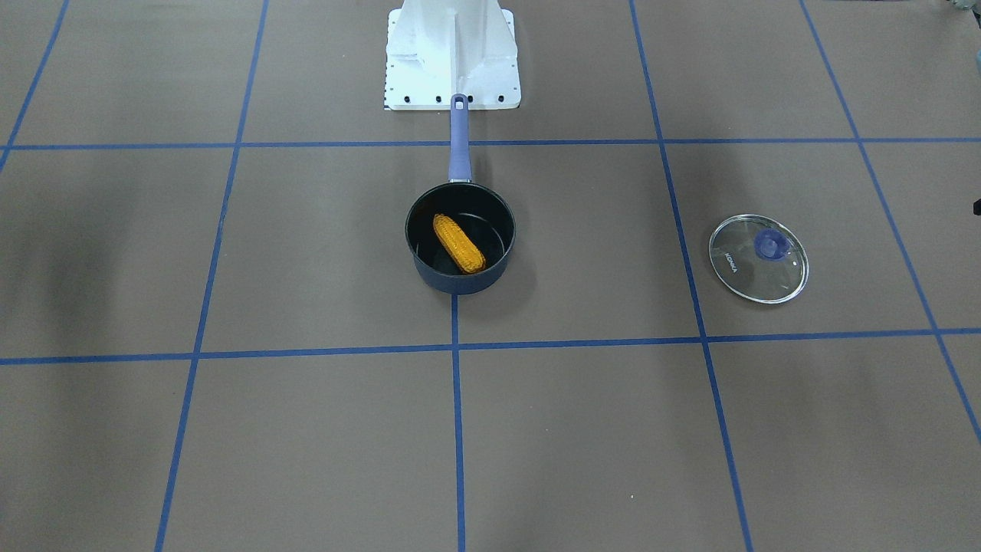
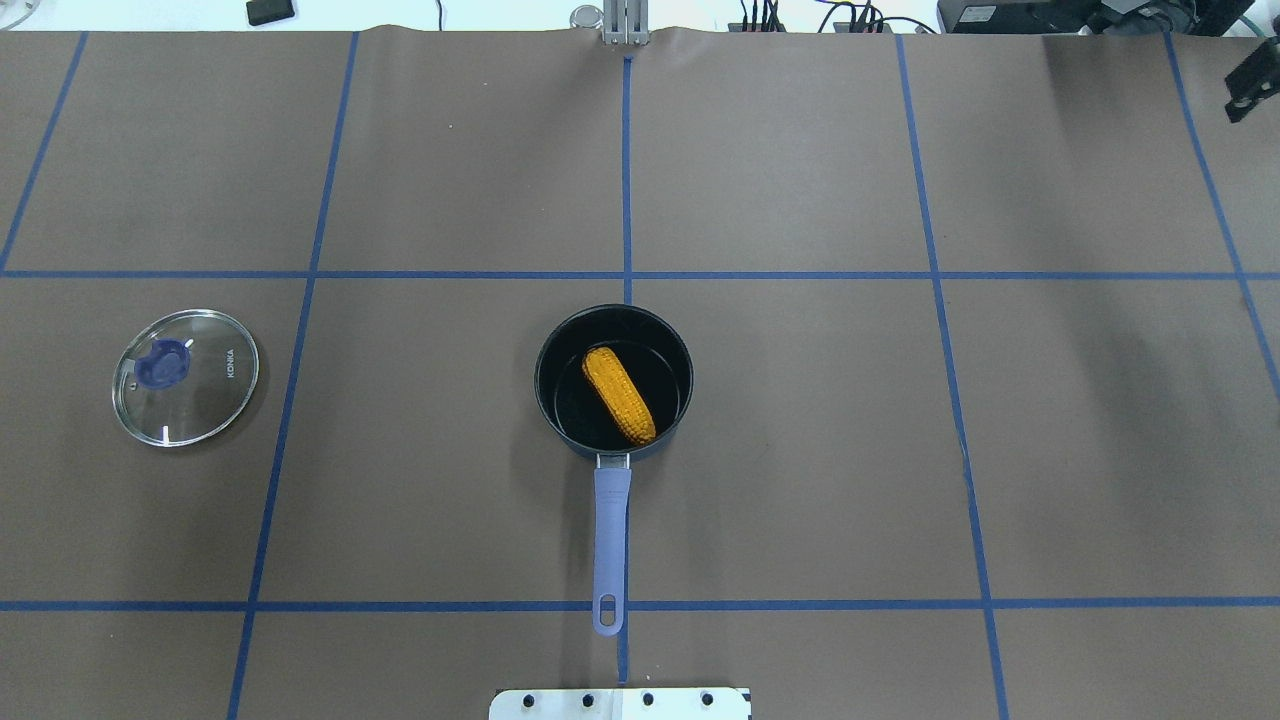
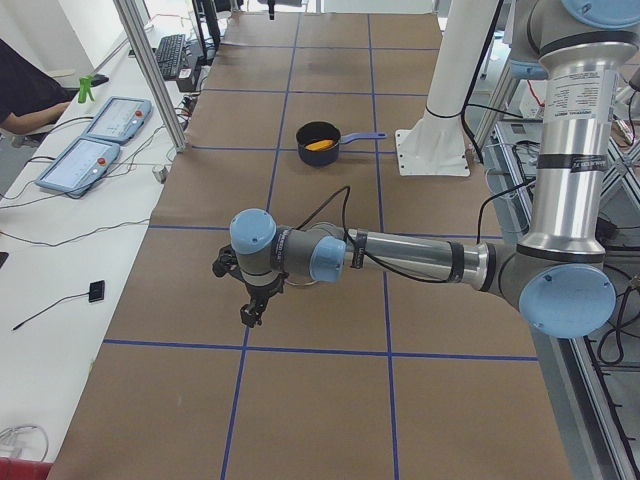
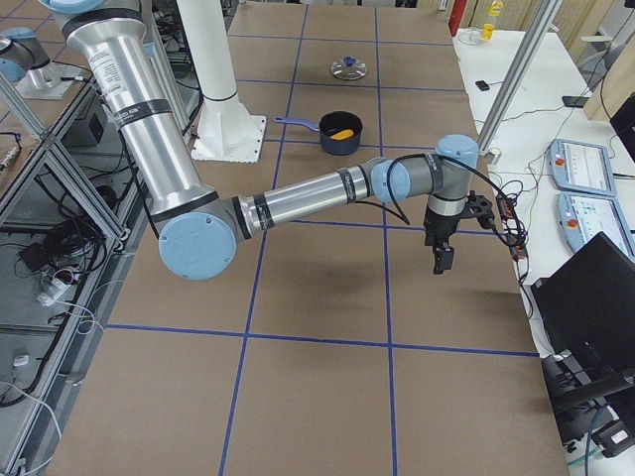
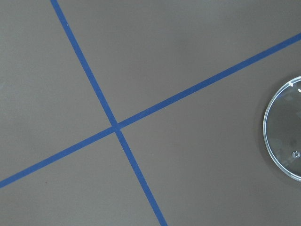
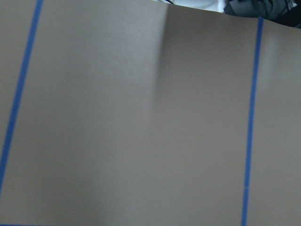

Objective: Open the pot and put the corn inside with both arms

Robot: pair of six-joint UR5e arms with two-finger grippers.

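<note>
Left hand (image 3: 248, 315) and right hand (image 4: 440, 260) hung over opposite ends of the table (image 2: 800, 450), well apart from the pot (image 2: 548, 375); each was open. Seen from overhead, the corn (image 2: 619, 396) lay inside the pot, long axis 11 to 5 o'clock. The lid (image 2: 200, 400) sat at the pot's 9 o'clock, nearer the left hand. No move seemed left.

You reach the uncovered pot (image 2: 560, 400) from above, its mouth partly filled by the corn (image 2: 619, 396) lying slantwise. Its handle (image 2: 611, 530) bars the robot's side; the lid (image 2: 185, 377) lies flat well apart to the left, bare table (image 2: 900, 450) between.
</note>
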